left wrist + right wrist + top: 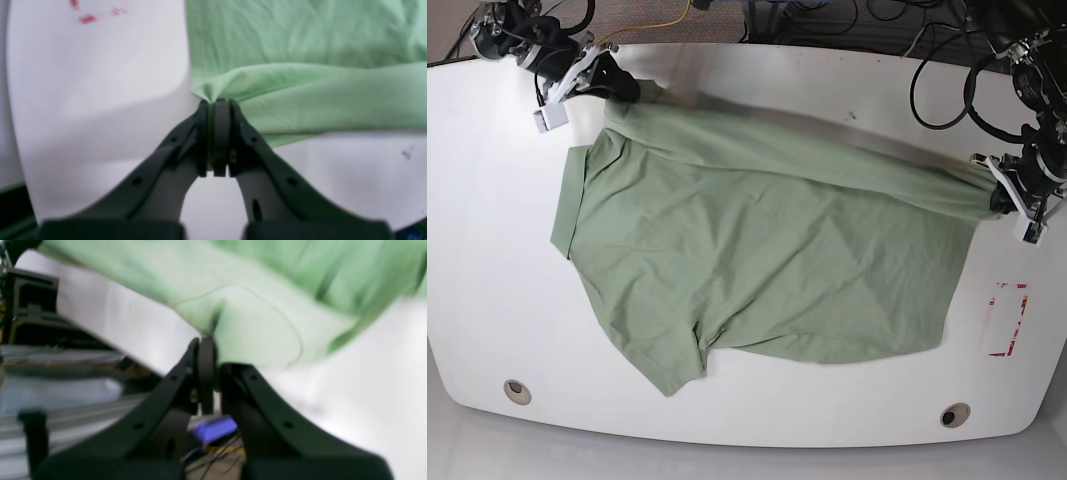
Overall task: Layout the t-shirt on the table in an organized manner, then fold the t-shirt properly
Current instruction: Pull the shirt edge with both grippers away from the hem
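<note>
At ten o'clock the right gripper [617,86] pinches a shoulder of the t-shirt [757,260], which sprawls mid-table [487,300], its far edge rolled, toward the left gripper [997,193] clamping its hem at three o'clock: layout unfinished, folding unstarted.

Left gripper [217,101] clamped (pinching), right gripper [208,340] likewise; arms spread wide.

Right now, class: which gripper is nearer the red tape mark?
Left. The left gripper holds the t-shirt just above the red tape mark; the right gripper is across the table.
</note>
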Robot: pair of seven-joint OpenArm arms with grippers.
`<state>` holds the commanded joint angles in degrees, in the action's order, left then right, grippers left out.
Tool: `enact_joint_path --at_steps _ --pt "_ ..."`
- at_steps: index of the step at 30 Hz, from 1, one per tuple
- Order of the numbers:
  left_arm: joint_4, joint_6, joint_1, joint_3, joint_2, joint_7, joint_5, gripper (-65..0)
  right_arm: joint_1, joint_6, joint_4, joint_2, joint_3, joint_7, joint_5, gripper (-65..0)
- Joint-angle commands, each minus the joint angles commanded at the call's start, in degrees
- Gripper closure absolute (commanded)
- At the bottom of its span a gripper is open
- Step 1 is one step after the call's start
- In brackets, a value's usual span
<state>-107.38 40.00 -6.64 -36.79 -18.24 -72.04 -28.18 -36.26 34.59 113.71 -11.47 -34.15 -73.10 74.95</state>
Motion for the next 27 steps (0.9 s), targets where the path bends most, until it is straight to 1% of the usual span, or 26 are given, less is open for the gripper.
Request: enact_joint_path --at_steps 5,10,11,12,14,18,20,23,24,27 --pt "0.0 0.0 -5.1 -1.8 -0.2 0.1 0.0 0.0 -3.5 0.00 0.1 -0.1 0.1 -1.0 0.6 -0.3" --pt "0.1 0.0 -8.6 -2.7 -0.3 0.2 0.3 0.0 -4.7 0.00 0.0 -0.4 0.2 -2.9 0.7 -0.5" --pt "0.1 0.0 -9.3 -2.5 -0.9 0.2 0.3 0.0 -4.9 0.00 -0.1 -0.4 0.3 -3.3 0.6 -0.5" --pt "0.1 0.0 -9.8 -2.5 -1.2 0.2 0.3 0.0 -5.1 0.00 -0.1 -0.4 1.1 -3.5 0.5 -0.5" --pt "0.3 0.0 -10.7 -2.5 -1.4 0.2 0.4 0.0 -5.3 -0.09 -0.1 -0.5 4.4 -3.6 0.4 -0.5" --pt "0.1 0.0 -12.1 -2.8 -1.4 0.1 0.3 0.0 -4.9 -0.26 -0.2 -2.4 9.3 -3.6 0.3 -0.5" --pt "0.1 0.0 -12.5 -4.5 -2.1 0.2 0.3 0.0 -4.3 -0.35 -0.2 -2.9 12.7 -3.6 -1.8 -0.5" --pt "0.4 0.0 -12.5 -7.6 -2.9 0.3 0.3 0.0 -1.7 -0.35 -0.6 -3.0 16.1 -3.6 -5.4 -0.5" --pt "0.4 0.0 -12.4 -8.3 -3.0 0.3 0.3 0.0 -0.9 -0.09 -1.5 -2.9 17.4 -3.6 -6.5 -0.5" --pt "0.3 0.0 -12.3 -8.9 -3.2 0.2 0.3 0.0 1.2 -0.09 -6.6 -2.8 20.3 -3.6 -7.1 -0.5"
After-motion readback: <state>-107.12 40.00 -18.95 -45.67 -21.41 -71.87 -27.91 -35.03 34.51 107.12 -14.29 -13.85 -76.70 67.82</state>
